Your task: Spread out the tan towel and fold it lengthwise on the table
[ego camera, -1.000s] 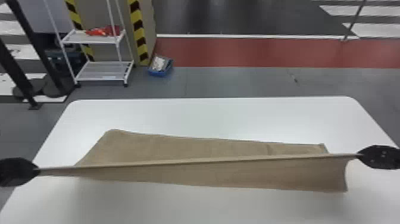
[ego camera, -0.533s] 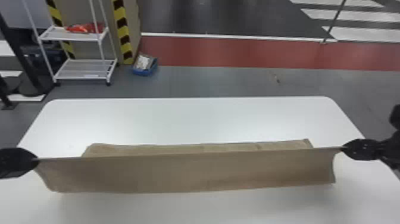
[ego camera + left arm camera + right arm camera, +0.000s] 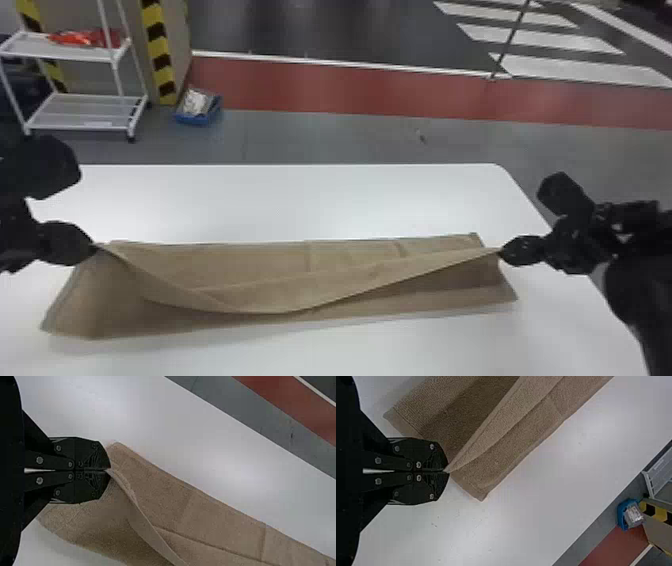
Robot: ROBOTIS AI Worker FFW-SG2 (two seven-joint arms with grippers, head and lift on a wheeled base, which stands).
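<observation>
Gripping the tan towel (image 3: 225, 265) at two places along one raised edge, the left claw (image 3: 95, 246) and the right claw (image 3: 500, 252) are both clenching cloth over the white surface (image 3: 300, 200).

The head view is presenting the full span: the towel is stretching lengthwise across the surface, and its raised edge is running from claw to claw, sagging toward the robot in the middle. The rest is lying spread on the surface, with one strip extending beyond the raised edge and another on the near side.

The left wrist view is giving close detail: the left claw (image 3: 109, 470) is closing its jaws on a thin pinch of cloth. The raised hem is curving away from the tips, and a crease is crossing the part beyond it.

The right wrist view is giving the other end: the right claw (image 3: 447, 471) is pinching the raised cloth at its tips. Two towel corners are resting on the surface, one on either side of the pinch. A shadow is darkening the lower layer.

Beyond the surface, the head view is also displaying a white rack (image 3: 85, 112), with red items (image 3: 85, 37) lying on its upper shelf, and a blue bin (image 3: 200, 119) standing near it on the floor (image 3: 310, 137).
</observation>
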